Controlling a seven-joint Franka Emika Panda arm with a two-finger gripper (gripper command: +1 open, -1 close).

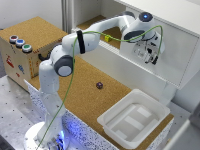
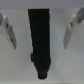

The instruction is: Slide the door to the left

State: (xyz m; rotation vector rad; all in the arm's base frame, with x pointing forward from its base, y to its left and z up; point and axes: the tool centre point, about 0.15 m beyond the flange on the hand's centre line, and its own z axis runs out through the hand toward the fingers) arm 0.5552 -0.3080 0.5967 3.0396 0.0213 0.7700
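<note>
The door [image 1: 176, 47] is a plain white panel covering the white cabinet's half toward the exterior view's right. The other half stands open on a cork-lined inside [image 1: 112, 30]. My gripper [image 1: 151, 56] is up against the door's face, near the middle of its width. In the wrist view the gripper [image 2: 40, 45] is open, its two fingers [image 2: 9, 29] spread wide over the white door [image 2: 56, 67]. A black upright bar [image 2: 39, 35] stands between them, and neither finger touches it.
A white plastic tray [image 1: 150, 106] sits on the cork table at the front right. A small dark object [image 1: 99, 85] lies on the cork. A wooden box with coloured buttons [image 1: 20, 45] stands at the left. A green cable [image 1: 75, 50] runs along the arm.
</note>
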